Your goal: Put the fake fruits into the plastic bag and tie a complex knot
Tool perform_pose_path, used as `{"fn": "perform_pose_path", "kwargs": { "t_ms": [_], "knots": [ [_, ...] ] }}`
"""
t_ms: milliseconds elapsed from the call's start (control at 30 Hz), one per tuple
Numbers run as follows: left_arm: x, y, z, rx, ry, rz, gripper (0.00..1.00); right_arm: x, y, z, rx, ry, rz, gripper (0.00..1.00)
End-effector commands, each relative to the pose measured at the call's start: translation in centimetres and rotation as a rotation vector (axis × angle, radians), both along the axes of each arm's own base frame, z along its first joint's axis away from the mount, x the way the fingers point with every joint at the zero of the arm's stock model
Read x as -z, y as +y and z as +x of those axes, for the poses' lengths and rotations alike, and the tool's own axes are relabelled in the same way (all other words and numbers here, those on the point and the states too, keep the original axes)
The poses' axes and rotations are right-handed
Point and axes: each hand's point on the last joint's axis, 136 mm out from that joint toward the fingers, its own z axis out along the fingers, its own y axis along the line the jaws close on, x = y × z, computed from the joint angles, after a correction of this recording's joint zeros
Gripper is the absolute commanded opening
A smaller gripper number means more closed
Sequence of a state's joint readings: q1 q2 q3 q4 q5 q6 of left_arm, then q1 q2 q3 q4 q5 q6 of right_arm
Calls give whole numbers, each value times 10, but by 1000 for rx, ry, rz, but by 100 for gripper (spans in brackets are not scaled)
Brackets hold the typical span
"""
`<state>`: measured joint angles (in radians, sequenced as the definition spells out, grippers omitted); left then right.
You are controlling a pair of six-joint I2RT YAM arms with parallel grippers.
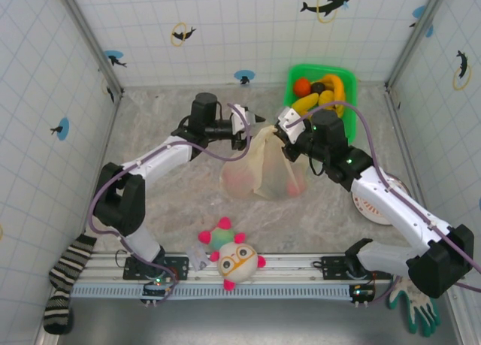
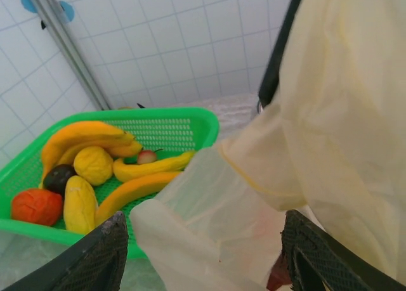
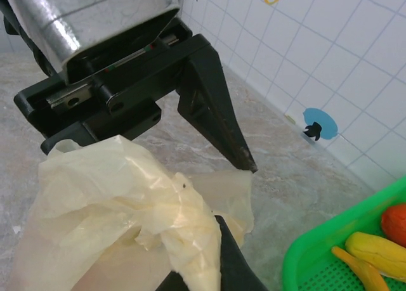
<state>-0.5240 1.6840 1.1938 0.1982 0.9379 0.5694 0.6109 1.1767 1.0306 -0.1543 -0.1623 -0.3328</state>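
Top external: translucent plastic bag (image 1: 261, 161) holds reddish fruits (image 1: 239, 181).

The right gripper (image 3: 206, 273) sits at the bottom edge, its dark finger (image 3: 231, 265) pressed against a bunched fold of the pale-yellow plastic bag (image 3: 114, 202), closed on it. Over the bag hangs the left gripper (image 3: 149, 156), with a silver-taped body and black frame, one slanting finger ending just above the bag's edge. At lower right, a green basket (image 3: 304, 259) on the marbled table (image 3: 292, 177) holds a banana (image 3: 380, 248) and a red-orange fruit (image 3: 396, 221).
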Motion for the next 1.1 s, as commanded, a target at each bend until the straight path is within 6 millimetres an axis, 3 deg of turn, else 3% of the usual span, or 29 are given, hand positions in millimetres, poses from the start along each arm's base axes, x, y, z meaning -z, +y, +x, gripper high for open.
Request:
{"fn": "perform_pose_path", "kwargs": {
  "t_ms": [0, 400, 633, 800, 1067],
  "knots": [
    [-15, 3, -17, 60, -56, -42, 65, -13, -2, -1, 2, -34, 38, 0],
    [-36, -2, -20, 78, -42, -116, 60, -7, 5, -5, -41, -1, 45, 0],
    [-39, -6, -26, 121, -28, -130, 51, -5, 6, -3, -38, 7, 40, 0],
    [-40, -6, -30, 143, -7, -137, 37, -4, 5, -1, -23, 14, 37, 0],
    [-39, -6, -32, 141, -5, -135, 0, -4, 5, 0, -27, 25, 47, 0]
  ]
}}
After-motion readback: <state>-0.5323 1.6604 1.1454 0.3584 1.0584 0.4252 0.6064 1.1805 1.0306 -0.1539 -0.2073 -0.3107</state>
